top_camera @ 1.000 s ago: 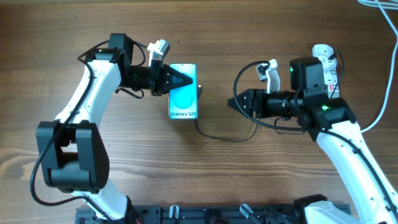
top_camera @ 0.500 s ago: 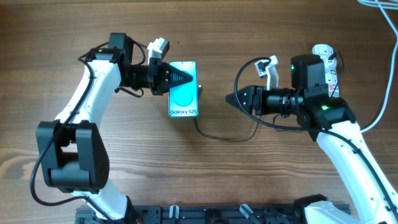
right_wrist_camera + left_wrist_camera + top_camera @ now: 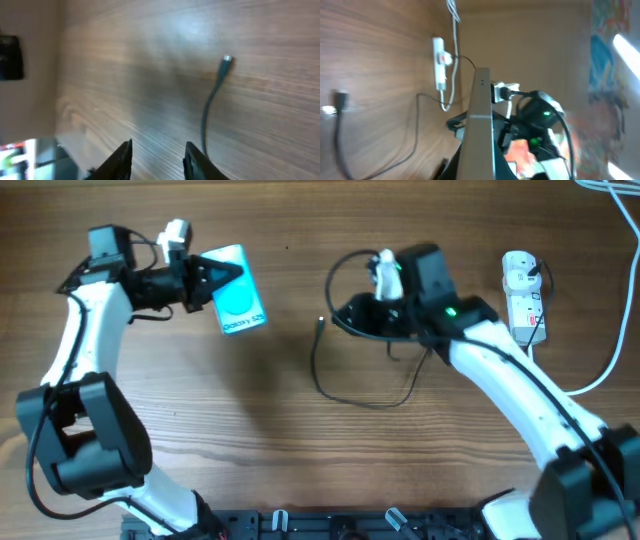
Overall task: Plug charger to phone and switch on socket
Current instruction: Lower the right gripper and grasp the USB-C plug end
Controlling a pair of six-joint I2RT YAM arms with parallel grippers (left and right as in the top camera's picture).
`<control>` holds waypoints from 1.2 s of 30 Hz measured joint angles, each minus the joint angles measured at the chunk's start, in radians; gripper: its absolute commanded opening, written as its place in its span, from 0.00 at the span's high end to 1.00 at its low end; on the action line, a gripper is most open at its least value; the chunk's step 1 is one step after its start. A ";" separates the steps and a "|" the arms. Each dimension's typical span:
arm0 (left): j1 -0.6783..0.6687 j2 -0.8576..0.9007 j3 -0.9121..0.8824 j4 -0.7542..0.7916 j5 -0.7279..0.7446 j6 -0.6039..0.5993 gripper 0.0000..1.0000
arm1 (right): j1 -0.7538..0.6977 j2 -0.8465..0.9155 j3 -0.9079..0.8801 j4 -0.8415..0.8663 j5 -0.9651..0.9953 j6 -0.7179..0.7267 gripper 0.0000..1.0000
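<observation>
Teal phone point(image 3: 240, 305) has moved left, gripped by left claw point(image 3: 228, 275).

Colours on your table
You see a teal phone point(image 3: 240, 304), black charger point(image 3: 203, 125), white red-marked socket point(image 3: 523, 297), brown wood-grain table point(image 3: 300, 470).

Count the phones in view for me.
1. The phone is at the upper left of the overhead view, tilted and clamped in the left gripper. No second one shows, though one could be hidden from these views.
</observation>
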 measured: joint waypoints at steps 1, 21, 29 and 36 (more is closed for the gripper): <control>0.015 0.000 0.000 0.000 -0.011 -0.002 0.96 | 0.012 0.036 0.061 -0.045 0.034 -0.008 0.65; 0.148 0.000 0.000 -0.051 -0.139 -0.006 0.96 | 0.117 0.566 0.398 -0.157 0.290 -0.067 0.65; 0.148 0.000 0.000 -0.054 -0.140 -0.006 0.96 | 0.132 0.609 0.400 -0.148 0.330 -0.067 0.65; 0.146 0.000 0.000 -0.054 -0.140 -0.006 0.96 | 0.133 0.610 0.396 -0.130 0.334 -0.054 0.86</control>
